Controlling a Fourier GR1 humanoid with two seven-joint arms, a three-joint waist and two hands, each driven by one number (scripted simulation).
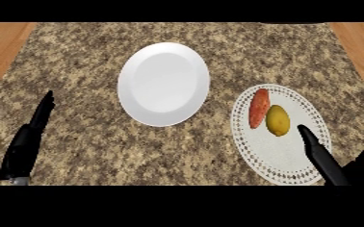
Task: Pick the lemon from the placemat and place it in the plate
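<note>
1. Speckled brown granite counter (85, 57) fills the view, with wooden strips at the far left and far right edges.
2. Plain white round plate (163, 83) sits mid-counter with nothing on it, well apart from both hands.
3. White round placemat with a lacy dotted border (284, 163) lies right of the plate, close to it but not touching.
4. Yellow oval lemon (278, 120) rests on the placemat's upper part, not held.
5. Orange-red elongated vegetable, maybe a sweet potato (259, 107), lies just left of the lemon, touching or nearly so, on the side toward the plate.
6. Right hand (320, 156) is over the placemat's lower right; fingers straight and together, tip just right of the lemon, a small gap between.
7. Left hand (32, 130) rests at the left edge, fingers straight, pressed together, pointing up, holding nothing.
</note>
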